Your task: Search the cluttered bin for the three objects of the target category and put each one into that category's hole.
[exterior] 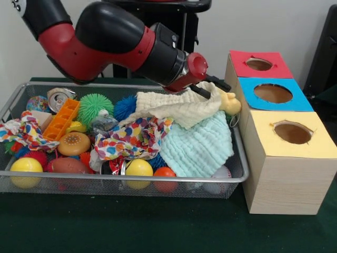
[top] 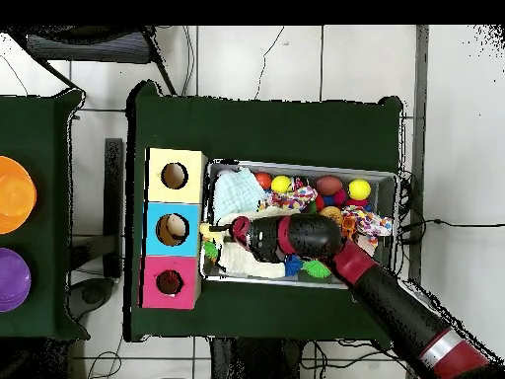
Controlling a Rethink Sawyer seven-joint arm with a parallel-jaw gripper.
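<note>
The wire mesh bin [exterior: 131, 178] is full of toys and cloths; it also shows in the overhead view [top: 296, 164]. My gripper [exterior: 210, 87] is at the bin's right end, next to the wooden box. It is open by the pale yellow soft toy [exterior: 230, 103], which lies at rim height beside a cream cloth [exterior: 176, 107]. In the overhead view the gripper [top: 223, 232] and the toy [top: 207, 231] are at the bin's edge by the blue-topped hole. The red-topped hole [exterior: 258, 64] [top: 169, 282] is open. The orange striped toy and the brown toy are visible.
The blue-topped hole [exterior: 273, 93] and the yellow-topped hole [exterior: 293, 133] share the box. A mint cloth [exterior: 197, 147], a patterned cloth [exterior: 134, 139], spiky balls [exterior: 95, 107], yellow balls [exterior: 138, 168] and an orange tray [exterior: 62, 119] fill the bin.
</note>
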